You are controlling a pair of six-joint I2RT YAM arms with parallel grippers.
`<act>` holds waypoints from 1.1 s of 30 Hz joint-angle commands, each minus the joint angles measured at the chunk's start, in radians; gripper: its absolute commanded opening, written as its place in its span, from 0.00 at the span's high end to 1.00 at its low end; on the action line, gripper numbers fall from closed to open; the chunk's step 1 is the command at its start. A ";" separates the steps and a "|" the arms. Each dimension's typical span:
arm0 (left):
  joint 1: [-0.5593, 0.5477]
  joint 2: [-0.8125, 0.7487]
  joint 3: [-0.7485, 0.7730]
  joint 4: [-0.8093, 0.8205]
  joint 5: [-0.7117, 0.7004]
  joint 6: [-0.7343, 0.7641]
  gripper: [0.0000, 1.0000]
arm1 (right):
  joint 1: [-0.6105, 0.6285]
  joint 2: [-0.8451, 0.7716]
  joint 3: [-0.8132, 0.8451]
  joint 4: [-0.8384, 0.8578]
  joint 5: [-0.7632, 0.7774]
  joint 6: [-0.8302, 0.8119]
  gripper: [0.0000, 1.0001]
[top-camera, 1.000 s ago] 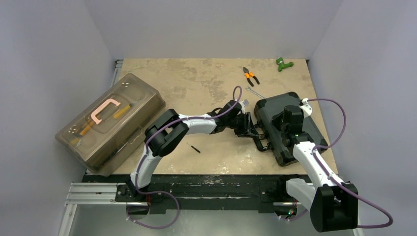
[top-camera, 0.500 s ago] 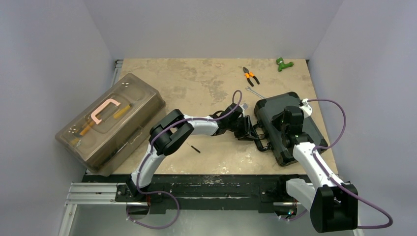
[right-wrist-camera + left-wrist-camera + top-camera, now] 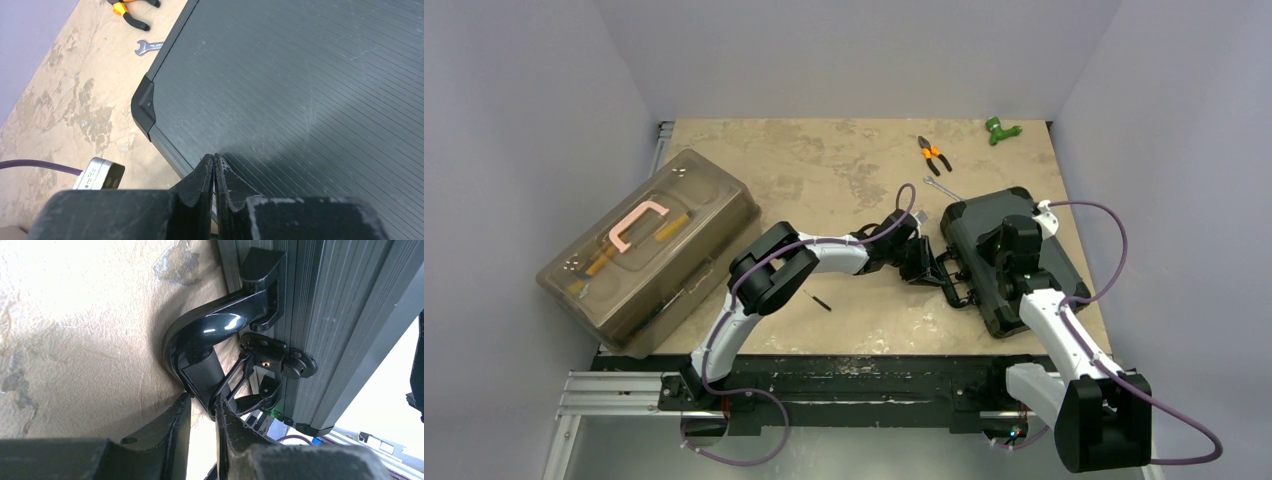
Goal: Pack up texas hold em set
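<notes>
The right gripper (image 3: 214, 159) is sitting with its two fingers pressed tight together, holding nothing, its tips lying over the left part of the case's lid (image 3: 310, 90). The left gripper (image 3: 201, 407) is reaching in from the case's left side. Its fingers are standing only a narrow slit apart, with the near end of the handle (image 3: 210, 330) right at their tips. Whether they are actually pinching it I cannot tell.

The case (image 3: 969, 225) is lying flat and closed: one black rectangular box. Its lid is showing fine parallel ribs, faint scratches and a dark moulded cap at the corner. One glossy, curved handle is sticking out from the case's left edge over the table (image 3: 824, 170), and one hinged clasp (image 3: 272, 357) is sitting just beside the handle's mount.

Left of the case, one thin dark tool (image 3: 821, 300) is lying on the mottled beige surface. Well further left, one translucent brown toolbox (image 3: 649, 250) with a pink grip is resting. Just beyond the case's far left corner one small silver wrench (image 3: 942, 188) is lying, then one pair of orange-handled pliers (image 3: 934, 153). Farthest from the case is one small green object (image 3: 1001, 129), too small to identify.
</notes>
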 commanded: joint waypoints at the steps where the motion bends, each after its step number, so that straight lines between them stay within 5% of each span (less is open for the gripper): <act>1: -0.022 -0.046 0.057 0.096 0.028 0.001 0.78 | 0.005 0.074 -0.068 -0.226 -0.063 -0.037 0.95; 13: -0.029 -0.114 -0.026 0.109 0.018 0.000 0.58 | 0.005 0.077 -0.068 -0.214 -0.080 -0.050 0.98; 18: -0.029 -0.113 -0.028 0.124 0.024 -0.007 0.69 | 0.005 0.075 -0.070 -0.209 -0.082 -0.049 0.99; 27: -0.032 -0.071 -0.006 0.130 0.033 -0.022 0.68 | 0.005 0.082 -0.068 -0.210 -0.085 -0.051 0.99; 33: -0.032 -0.037 0.050 0.114 0.043 -0.008 0.78 | 0.005 0.082 -0.068 -0.208 -0.088 -0.053 0.99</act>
